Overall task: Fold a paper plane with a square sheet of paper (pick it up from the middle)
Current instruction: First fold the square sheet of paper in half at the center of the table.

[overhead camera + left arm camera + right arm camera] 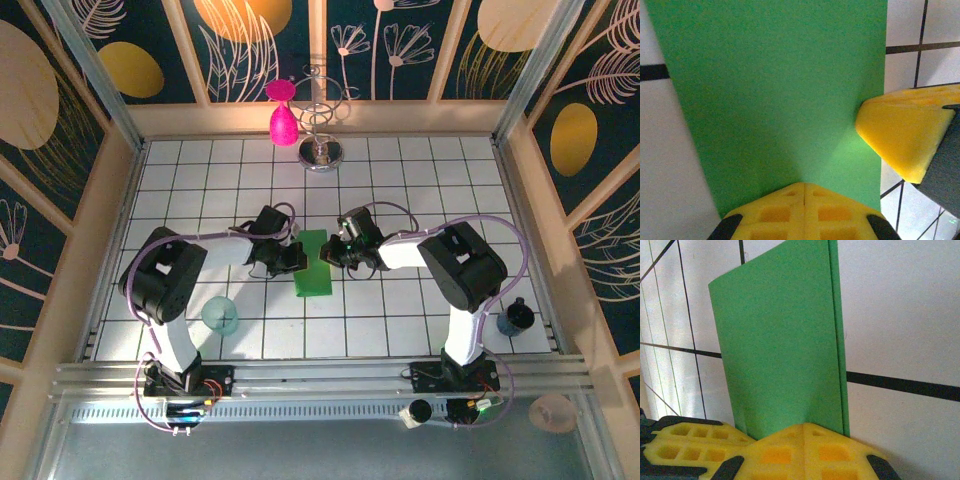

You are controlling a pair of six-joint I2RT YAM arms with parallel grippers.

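The square sheet of paper [313, 268] is bright green and lies folded in half as a narrow rectangle on the white tiled table [420, 180]. My left gripper [297, 259] is shut, its yellow tips [804, 186] set on the paper [775, 90] at its near edge. My right gripper [331, 251] is also shut, with its tips [805, 426] on the opposite edge of the paper [785, 355], where two layers show. The right gripper's yellow fingers [902, 132] appear at the paper's far edge in the left wrist view. Whether either gripper nips the paper is unclear.
A pink teardrop-shaped object [283, 122] hangs on a wire stand [322, 150] at the back. A translucent teal cup [221, 315] stands near the left arm, and a dark cup [516, 318] sits at the front right. Wooden walls [120, 200] enclose the table.
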